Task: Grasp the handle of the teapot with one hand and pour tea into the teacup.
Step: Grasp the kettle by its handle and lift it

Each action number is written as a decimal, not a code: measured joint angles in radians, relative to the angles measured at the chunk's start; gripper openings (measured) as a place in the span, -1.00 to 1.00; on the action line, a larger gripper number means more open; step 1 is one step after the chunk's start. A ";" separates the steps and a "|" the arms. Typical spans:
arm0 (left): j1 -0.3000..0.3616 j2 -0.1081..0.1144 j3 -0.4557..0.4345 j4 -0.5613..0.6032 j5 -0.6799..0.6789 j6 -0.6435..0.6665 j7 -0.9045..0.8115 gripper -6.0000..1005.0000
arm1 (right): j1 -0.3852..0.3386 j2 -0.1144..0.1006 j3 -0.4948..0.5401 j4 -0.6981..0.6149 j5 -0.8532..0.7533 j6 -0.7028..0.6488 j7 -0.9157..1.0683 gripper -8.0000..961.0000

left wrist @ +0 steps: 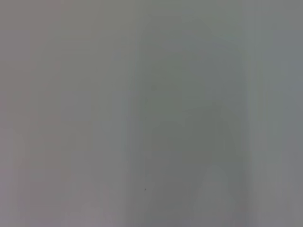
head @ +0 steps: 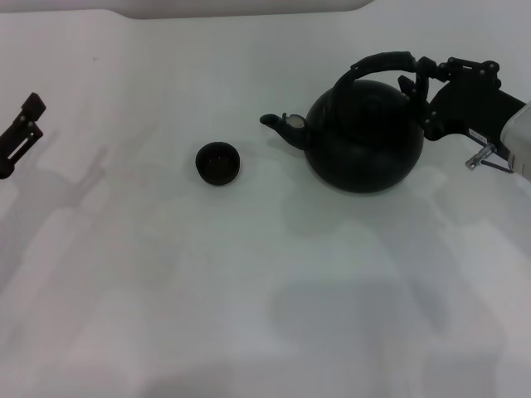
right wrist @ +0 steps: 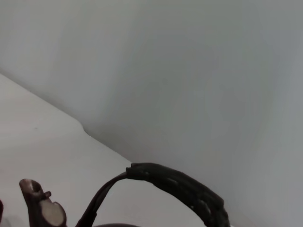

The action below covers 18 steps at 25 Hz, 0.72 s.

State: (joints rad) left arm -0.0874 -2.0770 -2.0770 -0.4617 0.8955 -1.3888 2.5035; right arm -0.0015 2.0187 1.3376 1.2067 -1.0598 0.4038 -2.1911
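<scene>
The matte-black teapot [head: 365,137] stands upright on the white table at the right, its spout [head: 278,124] pointing left toward the teacup. The small dark teacup [head: 217,163] sits left of the spout, a short gap away. The thick black handle [head: 377,62] arches over the pot. My right gripper [head: 415,73] is at the handle's right end, level with it. The right wrist view shows the handle [right wrist: 182,187] and the spout [right wrist: 40,203] close below. My left gripper [head: 25,124] is parked at the far left edge, away from both.
The white table [head: 249,290] runs to a pale back wall [head: 249,7]. The left wrist view shows only a plain grey surface. Nothing else stands on the table.
</scene>
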 joint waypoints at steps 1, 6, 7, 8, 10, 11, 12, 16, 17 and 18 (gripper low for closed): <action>0.000 0.000 0.000 0.000 0.000 0.000 0.000 0.63 | 0.001 0.000 0.000 -0.001 0.006 0.000 -0.006 -0.28; 0.000 0.000 0.000 0.001 0.000 0.001 0.000 0.63 | 0.009 0.000 -0.006 -0.012 0.017 0.000 -0.027 -0.33; 0.000 0.000 0.000 0.001 0.000 0.001 0.000 0.63 | 0.010 0.000 -0.006 -0.014 0.018 0.001 -0.027 -0.34; 0.000 0.000 0.000 0.001 0.000 0.001 0.000 0.63 | 0.010 -0.001 -0.007 -0.014 0.018 0.001 -0.027 -0.36; 0.000 0.000 0.000 0.002 0.000 0.001 0.000 0.63 | 0.010 -0.003 -0.007 -0.015 0.018 0.007 -0.028 -0.41; 0.000 0.001 0.000 0.002 0.000 0.001 0.000 0.63 | 0.010 -0.004 -0.007 -0.015 0.018 0.009 -0.028 -0.44; 0.000 0.001 0.000 0.002 0.000 0.001 0.000 0.63 | 0.009 -0.004 -0.007 -0.015 0.018 0.012 -0.028 -0.47; -0.001 0.001 0.000 0.002 0.000 0.001 0.000 0.63 | 0.005 -0.005 -0.002 -0.015 0.017 0.019 -0.028 -0.55; -0.001 0.001 0.000 0.002 0.000 0.001 0.000 0.63 | 0.004 -0.006 -0.001 -0.016 0.017 0.019 -0.028 -0.55; -0.002 0.002 0.000 0.002 0.000 0.001 0.000 0.63 | 0.004 -0.006 0.000 -0.017 0.018 0.019 -0.028 -0.56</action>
State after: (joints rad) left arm -0.0889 -2.0754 -2.0770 -0.4601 0.8957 -1.3882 2.5034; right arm 0.0025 2.0131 1.3376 1.1900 -1.0420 0.4231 -2.2193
